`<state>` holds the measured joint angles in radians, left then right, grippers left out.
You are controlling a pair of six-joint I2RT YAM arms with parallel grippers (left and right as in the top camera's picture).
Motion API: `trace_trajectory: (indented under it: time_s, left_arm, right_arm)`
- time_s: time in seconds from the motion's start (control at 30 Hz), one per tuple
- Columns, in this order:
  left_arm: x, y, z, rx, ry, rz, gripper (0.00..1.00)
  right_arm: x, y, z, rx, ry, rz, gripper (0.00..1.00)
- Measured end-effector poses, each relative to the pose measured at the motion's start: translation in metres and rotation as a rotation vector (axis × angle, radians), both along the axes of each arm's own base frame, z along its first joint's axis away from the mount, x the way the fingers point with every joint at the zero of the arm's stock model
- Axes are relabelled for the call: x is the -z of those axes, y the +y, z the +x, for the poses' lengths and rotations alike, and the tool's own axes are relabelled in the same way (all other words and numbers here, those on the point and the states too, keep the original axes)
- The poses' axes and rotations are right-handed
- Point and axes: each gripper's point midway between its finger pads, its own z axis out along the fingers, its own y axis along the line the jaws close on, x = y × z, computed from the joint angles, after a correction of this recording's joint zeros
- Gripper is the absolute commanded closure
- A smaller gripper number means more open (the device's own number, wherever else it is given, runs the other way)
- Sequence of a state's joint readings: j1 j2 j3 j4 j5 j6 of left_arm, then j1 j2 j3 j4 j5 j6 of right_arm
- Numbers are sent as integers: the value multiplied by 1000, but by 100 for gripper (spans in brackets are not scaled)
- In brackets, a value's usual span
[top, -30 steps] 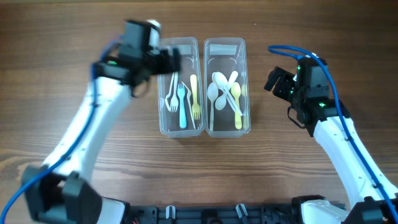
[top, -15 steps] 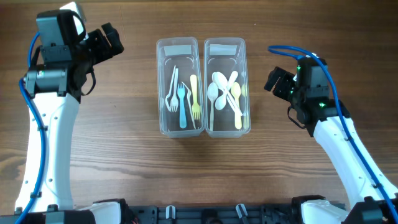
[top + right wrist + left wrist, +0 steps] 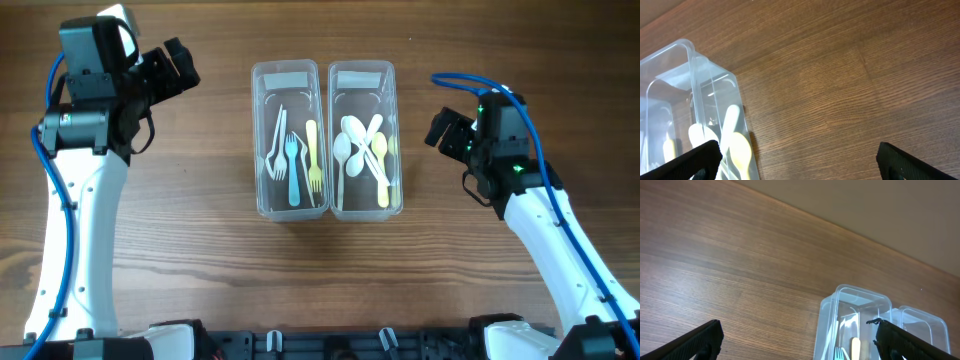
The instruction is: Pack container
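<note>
Two clear plastic containers stand side by side at the table's middle. The left container [image 3: 286,75] holds a white fork [image 3: 276,150], a blue fork [image 3: 294,172] and a yellow fork [image 3: 312,155]. White spoons [image 3: 345,148] and a yellow spoon [image 3: 381,172] lie in the right container [image 3: 362,75]. My left gripper [image 3: 175,68] hangs open and empty far left of the containers. To their right, my right gripper [image 3: 445,130] is open and empty too. The left wrist view shows the left container's rim [image 3: 860,291] past the wide-spread left gripper [image 3: 800,345]. In the right wrist view the right container [image 3: 670,52] sits left of the open right gripper [image 3: 800,165].
Bare wooden tabletop [image 3: 200,250] surrounds the containers on all sides. The table's far edge [image 3: 850,230] against a pale wall shows in the left wrist view. Blue cables run along both arms.
A second ago my left arm reached over the left container; it has swung back to the far left and has held still since. The right arm has not moved.
</note>
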<state>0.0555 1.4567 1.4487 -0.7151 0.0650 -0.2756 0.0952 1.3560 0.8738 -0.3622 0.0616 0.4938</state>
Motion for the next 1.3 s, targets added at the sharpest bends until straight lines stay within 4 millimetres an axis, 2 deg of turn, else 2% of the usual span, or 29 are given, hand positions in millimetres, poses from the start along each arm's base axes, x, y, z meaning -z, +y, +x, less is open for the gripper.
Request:
trace_trajectory:
  time_s: [0.1,0.2,0.3,0.37,0.4,0.5,0.6,0.77,0.9,1.03,1.17,1.3]
  left_arm:
    - [0,0,0,0,0,0,0]
    - [0,0,0,0,0,0,0]
    - [0,0,0,0,1,0,0]
    - [0,0,0,0,0,0,0]
    - [0,0,0,0,1,0,0]
    - [0,0,0,0,1,0,0]
    - [0,0,0,0,1,0,0]
    - [0,0,0,0,0,0,0]
    - [0,0,0,0,1,0,0]
    - [0,0,0,0,0,0,0]
    - [0,0,0,0,1,0,0]
    - [0,0,0,0,1,0,0]
  right_arm:
    - [-1,0,0,0,-3,0,0]
    - [-22,2,-2,-6,-60,6,0]
    - [-69,7,-11,-22,-197,21,0]
    - [-111,8,-24,-29,-321,36,0]
    - [-136,7,-34,-30,-400,44,0]
    - [-190,3,-65,-30,-576,64,0]
    - [-228,-1,-96,-29,-715,79,0]
    - [-267,-7,-139,-25,-879,96,0]
    - [-287,-12,-169,-14,-986,114,0]
    - [-288,-19,-193,18,-1056,142,0]
    - [-268,-27,-200,62,-1070,146,0]
    - [-231,-32,-184,108,-1033,137,0]
